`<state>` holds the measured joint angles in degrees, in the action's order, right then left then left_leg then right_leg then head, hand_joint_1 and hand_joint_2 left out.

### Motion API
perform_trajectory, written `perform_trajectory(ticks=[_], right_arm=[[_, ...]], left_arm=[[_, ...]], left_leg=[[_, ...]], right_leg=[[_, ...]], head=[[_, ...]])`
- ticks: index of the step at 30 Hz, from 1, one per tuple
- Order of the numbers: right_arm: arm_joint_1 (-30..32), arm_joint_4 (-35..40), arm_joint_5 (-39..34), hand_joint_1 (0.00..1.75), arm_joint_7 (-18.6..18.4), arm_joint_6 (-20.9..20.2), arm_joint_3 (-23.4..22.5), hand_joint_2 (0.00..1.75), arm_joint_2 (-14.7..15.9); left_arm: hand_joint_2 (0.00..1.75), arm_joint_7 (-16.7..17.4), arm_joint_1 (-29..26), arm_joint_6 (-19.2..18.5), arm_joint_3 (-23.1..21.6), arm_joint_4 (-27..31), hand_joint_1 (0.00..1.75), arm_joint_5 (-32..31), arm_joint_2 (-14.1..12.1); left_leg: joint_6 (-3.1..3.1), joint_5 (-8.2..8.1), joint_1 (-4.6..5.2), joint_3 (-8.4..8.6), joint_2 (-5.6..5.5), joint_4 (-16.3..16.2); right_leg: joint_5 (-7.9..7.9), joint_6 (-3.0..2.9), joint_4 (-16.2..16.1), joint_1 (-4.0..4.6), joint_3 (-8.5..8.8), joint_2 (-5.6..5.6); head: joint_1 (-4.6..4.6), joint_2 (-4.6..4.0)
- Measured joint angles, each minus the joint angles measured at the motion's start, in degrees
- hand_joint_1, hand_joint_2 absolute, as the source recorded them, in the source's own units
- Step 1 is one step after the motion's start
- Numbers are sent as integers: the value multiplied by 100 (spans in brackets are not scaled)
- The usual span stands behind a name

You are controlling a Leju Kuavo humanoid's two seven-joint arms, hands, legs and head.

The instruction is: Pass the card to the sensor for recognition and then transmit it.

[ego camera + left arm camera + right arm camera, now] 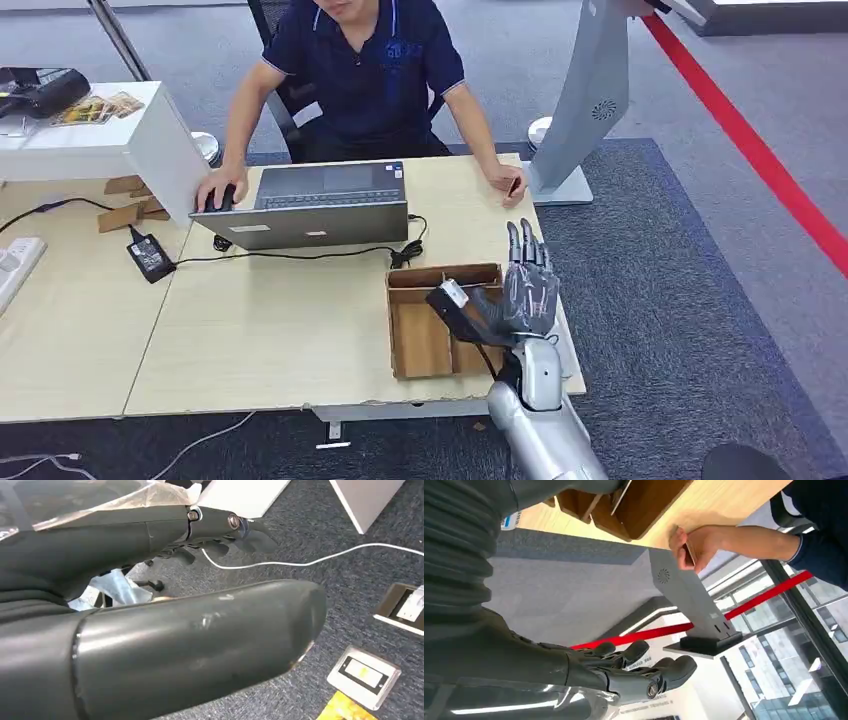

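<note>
A person seated behind the desk pinches a small dark card [514,187] in one hand, close to the foot of the grey sensor stand [592,100]. The right wrist view shows that card [689,555] next to the stand [684,592]. My right hand [528,285] hovers over the right edge of a wooden compartment box [420,340] with its fingers stretched out toward the card and nothing in them. In the right wrist view my right hand [624,672] is bare too. My left hand [175,635] hangs over the carpet, its fingers straight and holding nothing.
A grey laptop [320,205] with a black cable and power brick [150,257] sits mid-desk beside the person's other hand. A white box [110,140] stands at the far left. Right of the desk, a red line [750,150] crosses the carpet. Floor sockets [362,672] lie below my left hand.
</note>
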<state>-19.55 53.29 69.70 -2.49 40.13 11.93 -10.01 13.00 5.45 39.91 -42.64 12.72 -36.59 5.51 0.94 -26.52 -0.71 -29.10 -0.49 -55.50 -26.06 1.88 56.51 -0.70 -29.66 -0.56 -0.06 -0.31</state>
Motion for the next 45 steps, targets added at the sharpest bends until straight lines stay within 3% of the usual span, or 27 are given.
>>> perform_trajectory(ticks=[7, 24, 45], right_arm=[[-63, -2, 0, 0, -286, -2, 328, 175, 173], [-151, -59, -166, 0, -433, -2, 876, 175, 454], [-166, -378, -761, 0, -867, 0, 2127, 175, 962]], left_arm=[[0, -24, 32, -31, -52, 0, 0, 22, -2], [0, -42, 51, -42, -125, 2, 0, 44, -7], [0, -44, 38, 20, -129, 0, 0, 158, -42]], left_leg=[[0, 0, 0, 0, 0, 0], [0, 0, 0, 0, -1, 0], [0, 0, 0, -1, -1, 0]], right_leg=[[0, 0, 0, 0, 0, 0], [0, 0, 0, 0, 0, 0], [0, 0, -1, 0, 0, 0]], head=[[0, 0], [0, 0], [2, 0]])
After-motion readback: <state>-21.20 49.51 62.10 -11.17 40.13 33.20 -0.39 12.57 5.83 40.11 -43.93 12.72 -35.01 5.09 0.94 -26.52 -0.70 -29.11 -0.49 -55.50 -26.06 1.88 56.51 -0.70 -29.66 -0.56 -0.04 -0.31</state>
